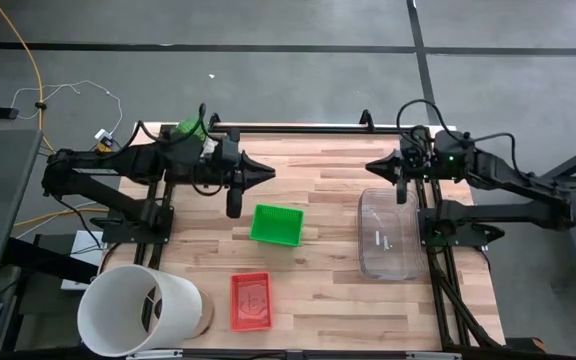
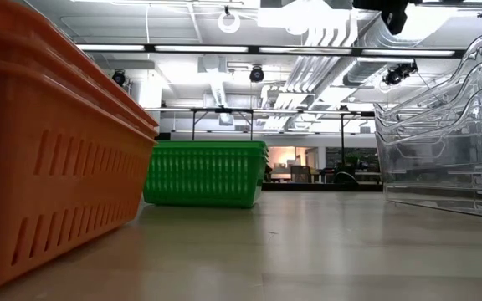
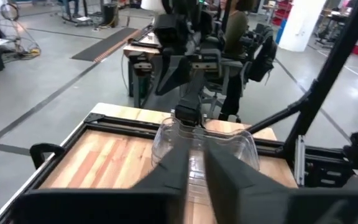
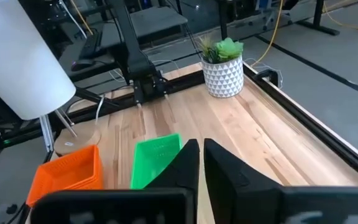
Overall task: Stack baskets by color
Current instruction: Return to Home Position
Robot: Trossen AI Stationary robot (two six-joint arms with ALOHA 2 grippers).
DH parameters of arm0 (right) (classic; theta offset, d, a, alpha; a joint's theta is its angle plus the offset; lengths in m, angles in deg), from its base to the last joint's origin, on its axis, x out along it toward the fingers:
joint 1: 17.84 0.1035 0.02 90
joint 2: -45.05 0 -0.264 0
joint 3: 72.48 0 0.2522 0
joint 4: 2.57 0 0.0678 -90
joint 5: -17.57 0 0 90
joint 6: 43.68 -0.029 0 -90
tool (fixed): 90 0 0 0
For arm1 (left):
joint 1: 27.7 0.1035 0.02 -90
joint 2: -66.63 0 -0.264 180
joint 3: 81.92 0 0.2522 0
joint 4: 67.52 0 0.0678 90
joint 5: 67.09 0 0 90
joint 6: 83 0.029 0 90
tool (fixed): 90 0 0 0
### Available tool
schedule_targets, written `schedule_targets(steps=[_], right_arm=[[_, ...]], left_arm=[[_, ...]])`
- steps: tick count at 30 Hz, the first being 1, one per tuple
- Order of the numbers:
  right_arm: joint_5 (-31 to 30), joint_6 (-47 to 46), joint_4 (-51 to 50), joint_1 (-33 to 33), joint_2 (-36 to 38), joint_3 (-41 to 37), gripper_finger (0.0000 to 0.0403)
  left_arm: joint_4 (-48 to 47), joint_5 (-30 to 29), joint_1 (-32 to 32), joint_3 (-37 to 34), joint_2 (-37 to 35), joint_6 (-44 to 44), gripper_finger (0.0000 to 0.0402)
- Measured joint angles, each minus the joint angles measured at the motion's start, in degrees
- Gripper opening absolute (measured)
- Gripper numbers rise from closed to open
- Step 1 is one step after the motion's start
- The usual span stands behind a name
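— Where are the baskets found?
— The clear transparent rectangular plastic baskets (image 1: 388,235) are seen nested in one stack, with several rims shown one above another in the low view. The stack is set just beside the right gripper (image 1: 371,166), on its side toward the table's front edge.
— And the coloured ones?
— The green mesh-sided plastic basket (image 1: 276,223) is placed near the left gripper (image 1: 268,172), likewise toward the front edge from it. The red-orange slotted plastic basket (image 1: 251,300) is found farther from that gripper, beyond the green one and apart from it. Layered rims are shown along its top in the low view.
— How are the pincers held?
— Both are closed, with nothing gripped. In each wrist view the two dark fingers (image 3: 166,171) are pressed nearly together. The grippers are pointed tip to tip, well apart, over the far side of the light wooden table (image 1: 318,190).
— What else is noted?
— A white cylindrical lampshade (image 1: 138,310) is seen at the front corner, well away from the left gripper, past the red-orange basket. A small green plant in a white patterned pot (image 4: 224,65) is seen at the far edge, beside the left arm's base.
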Motion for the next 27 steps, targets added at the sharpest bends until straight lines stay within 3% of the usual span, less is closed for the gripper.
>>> schedule_targets(steps=[3, 14, 22, 27], right_arm=[[0.06, -0.60, 0.53, 0.31, -0.32, 0.00, 0.0006], [2.13, -1.04, 0.46, 2.07, -0.35, 0.00, 0.0001], [5.36, -1.02, 0.48, 2.10, -0.35, 0.00, 0.0000], [5.07, 0.44, 0.39, 2.10, -0.37, 0.00, 0.0000]], left_arm=[[-0.02, 0.23, -0.02, 0.00, -0.03, 0.02, 0.0007], [0.80, 0.17, -0.04, -1.46, -1.55, -0.07, 0.0001], [20.91, 1.77, -0.06, -25.49, -14.46, -7.10, 0.0000], [23.86, 0.50, -0.06, -37.77, -24.51, -12.15, 0.0000]])
